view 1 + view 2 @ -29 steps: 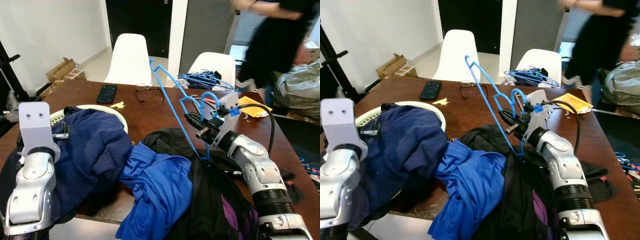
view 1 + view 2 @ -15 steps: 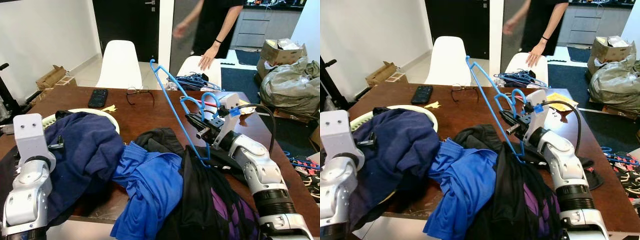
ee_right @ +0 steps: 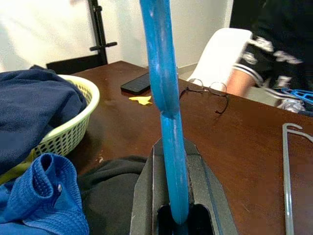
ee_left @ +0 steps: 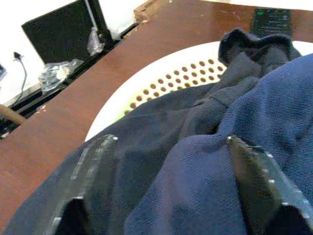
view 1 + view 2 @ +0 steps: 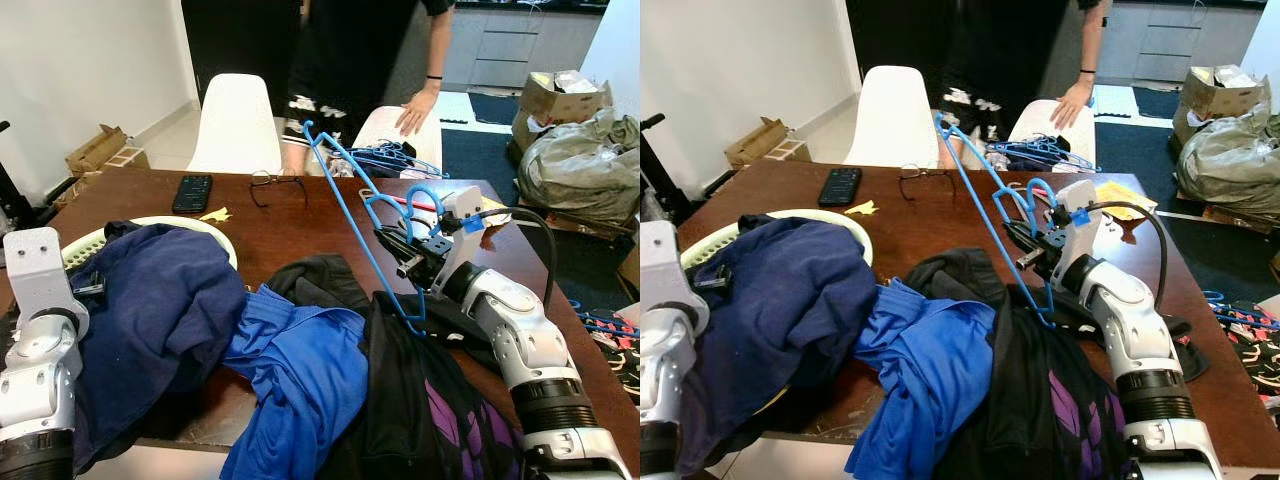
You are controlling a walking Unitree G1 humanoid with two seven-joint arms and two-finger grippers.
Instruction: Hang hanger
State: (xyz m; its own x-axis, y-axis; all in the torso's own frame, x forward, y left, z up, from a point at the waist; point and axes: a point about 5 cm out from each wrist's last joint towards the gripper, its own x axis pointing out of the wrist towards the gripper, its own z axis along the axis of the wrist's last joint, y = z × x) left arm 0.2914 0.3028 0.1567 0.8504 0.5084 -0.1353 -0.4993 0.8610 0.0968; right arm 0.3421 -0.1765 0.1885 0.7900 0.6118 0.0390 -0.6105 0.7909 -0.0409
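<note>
Right gripper stays pinched on the blue hanger, holding it tilted above the black clothes on the table, one shoulder end up; the hold is unchanged, so hanging has not begun. Since the earlier pictures a person has stepped behind the chairs and the camera has shifted. Left gripper hovers spread over navy cloth in the basket.

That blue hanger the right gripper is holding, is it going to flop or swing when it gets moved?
The blue hanger probably stays stiff: its thin bars run straight. It looks light. The right gripper pinches one bar only, so it may pivot or swing.
</note>
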